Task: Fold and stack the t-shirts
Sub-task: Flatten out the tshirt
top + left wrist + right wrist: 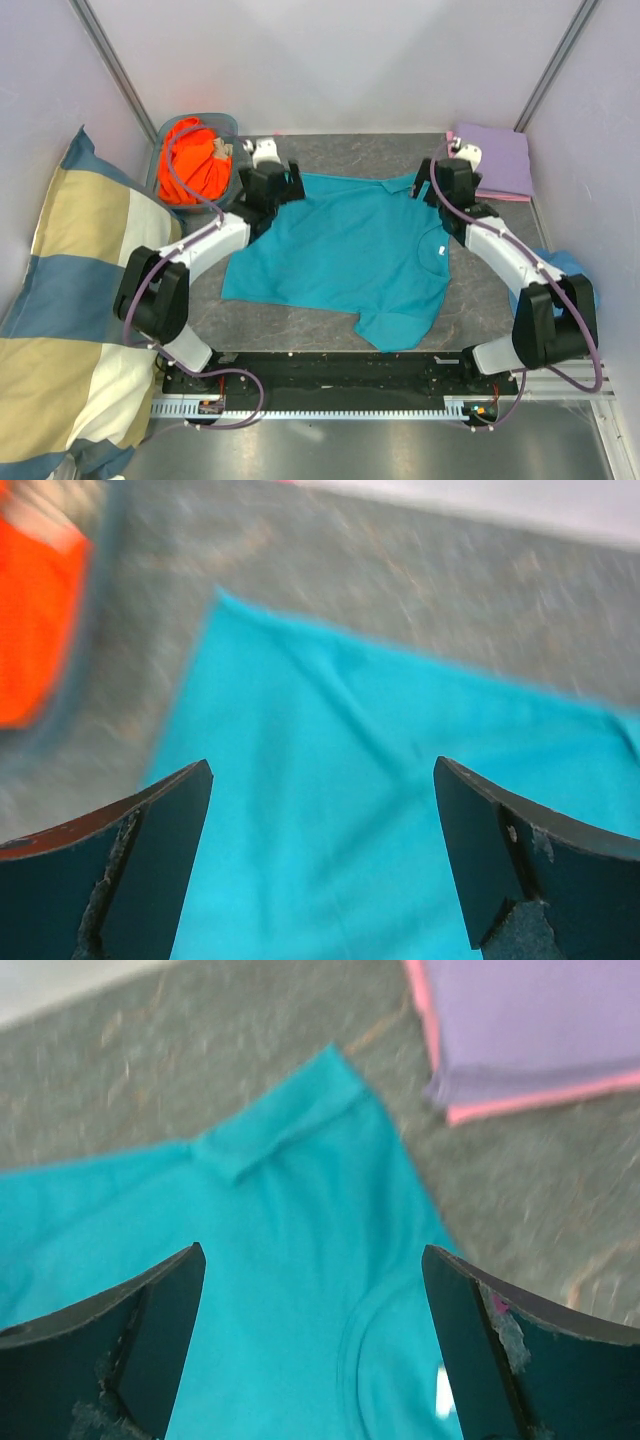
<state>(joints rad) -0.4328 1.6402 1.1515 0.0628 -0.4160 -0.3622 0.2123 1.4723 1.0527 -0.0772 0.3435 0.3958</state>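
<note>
Apparently above the teal t-shirt [340, 250], left gripper [322, 765] and right gripper [313, 1250], both wide.

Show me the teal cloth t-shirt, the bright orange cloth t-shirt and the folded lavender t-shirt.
teal cloth t-shirt [340, 252]: top external view, middle of its body.
bright orange cloth t-shirt [190, 167]: top external view, crumpled middle.
folded lavender t-shirt [496, 160]: top external view, top face.

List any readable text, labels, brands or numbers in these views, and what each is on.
None can be read in any view.
White neck label on the teal t-shirt: too small in the top view, blurred and partly out of sight in the right wrist view.
Orange t-shirt and lavender t-shirt: no print shows.
</note>
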